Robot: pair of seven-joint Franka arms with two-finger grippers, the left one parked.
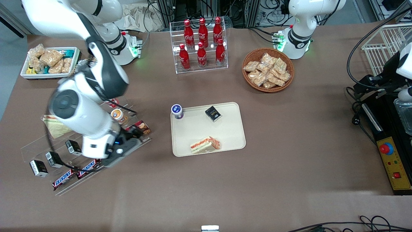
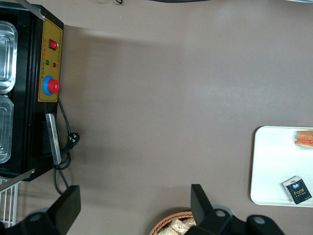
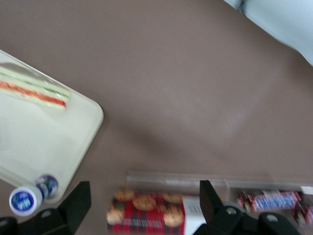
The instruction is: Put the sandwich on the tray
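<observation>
The sandwich (image 1: 206, 144) lies on the cream tray (image 1: 225, 129), near the tray edge closest to the front camera, its red-orange and green stripes showing. It also shows in the right wrist view (image 3: 34, 88) on the tray (image 3: 49, 142), and in the left wrist view (image 2: 304, 138) on the tray (image 2: 274, 166). My right gripper (image 1: 135, 133) is open and empty, away from the tray toward the working arm's end, over a red cookie box (image 3: 146, 213) on a clear acrylic rack. In the wrist view the gripper (image 3: 144, 200) has its fingers wide apart.
A blue-lidded cup (image 1: 177, 111) and a black packet (image 1: 213, 113) sit on the tray. The acrylic rack (image 1: 35, 151) holds a second sandwich (image 1: 56, 126), small black boxes and Snickers bars (image 1: 62, 179). A Coca-Cola bottle rack (image 1: 201, 43), a snack basket (image 1: 267, 70) and a white tub (image 1: 48, 61) stand farther back.
</observation>
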